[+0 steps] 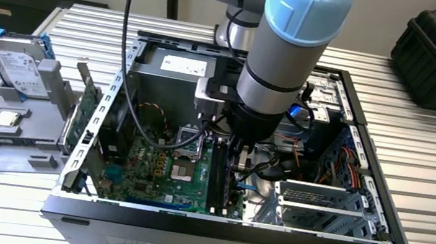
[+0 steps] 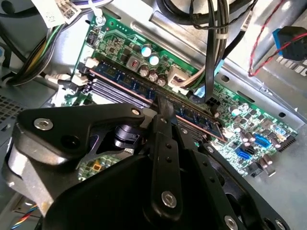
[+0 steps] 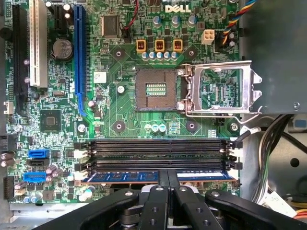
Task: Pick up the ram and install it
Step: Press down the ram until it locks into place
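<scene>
Inside the open computer case (image 1: 340, 143) on the slatted surface (image 1: 429, 166), the exterior view shows the arm reaching straight down, its hand (image 1: 237, 162) low over the motherboard (image 1: 154, 170) beside the memory slots. In the second wrist view the hand (image 2: 165, 108) is pinched narrow on the top edge of the ram (image 2: 144, 86), which stands on edge in a slot. In the first wrist view the ram (image 3: 124, 176) sits in the slot (image 3: 153, 177) nearest the hand (image 3: 168, 179), its fingers closed on the middle.
</scene>
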Robot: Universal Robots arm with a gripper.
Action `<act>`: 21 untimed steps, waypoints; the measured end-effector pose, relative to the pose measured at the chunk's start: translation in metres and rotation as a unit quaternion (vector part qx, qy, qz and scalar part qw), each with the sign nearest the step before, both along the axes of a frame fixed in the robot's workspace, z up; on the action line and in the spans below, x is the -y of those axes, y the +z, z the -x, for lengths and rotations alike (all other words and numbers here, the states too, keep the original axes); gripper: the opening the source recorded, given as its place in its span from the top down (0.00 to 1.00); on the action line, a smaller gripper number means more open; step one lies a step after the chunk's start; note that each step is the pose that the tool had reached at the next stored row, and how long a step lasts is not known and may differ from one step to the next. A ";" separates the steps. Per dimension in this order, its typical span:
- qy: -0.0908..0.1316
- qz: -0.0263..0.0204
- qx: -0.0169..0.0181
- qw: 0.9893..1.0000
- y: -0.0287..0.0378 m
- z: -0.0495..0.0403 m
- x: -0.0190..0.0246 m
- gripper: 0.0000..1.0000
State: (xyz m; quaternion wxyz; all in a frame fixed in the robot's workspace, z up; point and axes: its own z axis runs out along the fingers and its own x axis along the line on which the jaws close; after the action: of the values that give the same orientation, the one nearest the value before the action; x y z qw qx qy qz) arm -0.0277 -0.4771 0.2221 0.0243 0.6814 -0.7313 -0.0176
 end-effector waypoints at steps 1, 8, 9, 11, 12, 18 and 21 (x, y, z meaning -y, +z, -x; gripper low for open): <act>0.000 0.000 0.000 1.000 -0.0011 0.0000 0.0006 1.00; 0.000 0.000 0.000 1.000 -0.0035 0.0000 0.0034 1.00; 0.000 0.000 0.000 1.000 -0.0035 0.0000 0.0034 1.00; 0.000 0.000 0.000 1.000 -0.0037 0.0000 0.0035 1.00; 0.000 0.000 0.000 1.000 -0.0037 0.0000 0.0035 1.00; 0.000 0.000 0.000 1.000 -0.0036 0.0000 0.0035 1.00; 0.000 -0.002 0.001 1.000 0.0006 0.0001 0.0034 1.00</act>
State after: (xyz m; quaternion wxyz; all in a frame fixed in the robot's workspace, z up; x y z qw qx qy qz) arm -0.0278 -0.4805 0.2227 0.0228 0.6815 -0.7313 -0.0182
